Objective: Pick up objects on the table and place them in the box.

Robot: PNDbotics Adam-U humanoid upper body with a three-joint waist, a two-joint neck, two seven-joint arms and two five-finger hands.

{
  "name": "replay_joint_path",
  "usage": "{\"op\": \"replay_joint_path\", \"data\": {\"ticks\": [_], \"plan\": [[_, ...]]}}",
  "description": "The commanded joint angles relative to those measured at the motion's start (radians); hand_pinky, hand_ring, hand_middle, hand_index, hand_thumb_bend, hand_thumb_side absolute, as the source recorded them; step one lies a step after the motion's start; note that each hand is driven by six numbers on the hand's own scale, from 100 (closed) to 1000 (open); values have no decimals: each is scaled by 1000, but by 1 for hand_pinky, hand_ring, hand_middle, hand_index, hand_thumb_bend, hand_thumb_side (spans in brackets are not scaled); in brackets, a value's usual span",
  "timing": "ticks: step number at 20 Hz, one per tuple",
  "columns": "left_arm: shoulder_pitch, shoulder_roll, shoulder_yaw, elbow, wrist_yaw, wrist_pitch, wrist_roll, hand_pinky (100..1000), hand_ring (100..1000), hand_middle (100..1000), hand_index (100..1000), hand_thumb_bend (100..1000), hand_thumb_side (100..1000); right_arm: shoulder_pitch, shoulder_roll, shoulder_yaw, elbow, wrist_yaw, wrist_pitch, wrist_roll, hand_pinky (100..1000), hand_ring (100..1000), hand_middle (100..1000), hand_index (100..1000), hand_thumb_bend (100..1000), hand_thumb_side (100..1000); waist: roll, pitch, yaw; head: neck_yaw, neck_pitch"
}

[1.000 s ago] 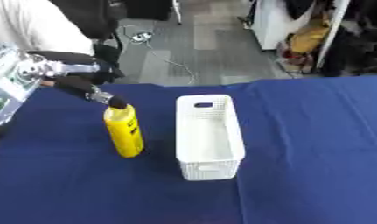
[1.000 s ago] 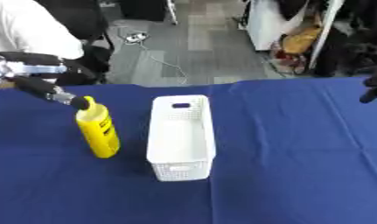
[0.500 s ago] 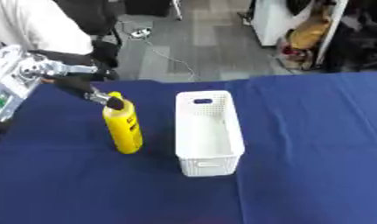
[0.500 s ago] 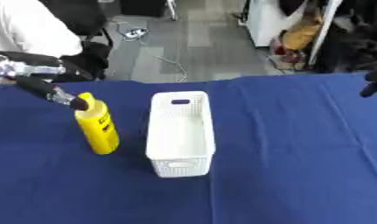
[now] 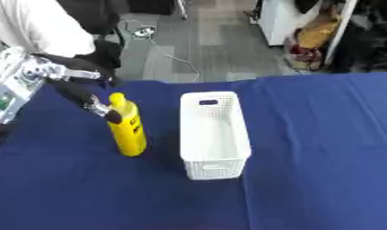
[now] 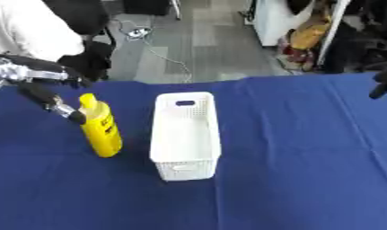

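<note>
Yellow bottle (image 5: 127, 130) stands upright on my blue-covered table (image 5: 306, 170), just beside my left hand (image 5: 85, 96), which reaches in from the left edge. My fingers (image 5: 102, 110) are stretched out and slanting down toward the bottle's neck, one dark fingertip touching or nearly touching its upper side just below the cap; I cannot tell whether there is real contact. My thumb (image 5: 74, 74) is spread well away from those fingers, pointing off toward the far edge of the table, so the hand is spread and nothing is pinched.

To the right of my left hand, beyond the bottle, sits the white perforated box (image 5: 213, 134), a long narrow basket with a handle slot in its far end wall. Bottle and box stand near each other but apart, a strip of blue cloth showing between them. Nothing that I can see lies inside the box.

My right hand (image 6: 382, 85) shows only as a dark shape at the right edge of the right eye view, far from the box and above the far right part of the table; I cannot tell how its fingers are set.

Behind my left hand, past the table's far edge, a person in a white top (image 5: 39, 27) is partly in view.
</note>
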Motion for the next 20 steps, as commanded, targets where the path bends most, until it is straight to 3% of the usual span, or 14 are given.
{"op": "replay_joint_path", "data": {"ticks": [1,20], "plan": [[-15,11,2,1,-6,-2,-9,915,905,926,992,1000,805,-16,-9,-5,-16,-4,-1,4,444,550,559,887,121,905,-1,-11,-1,5,3],[-21,-16,19,81,-16,-4,-27,908,900,911,989,1000,760,-36,3,-2,-16,-12,-1,14,446,552,560,890,118,905,-2,11,-26,11,-3]]}}
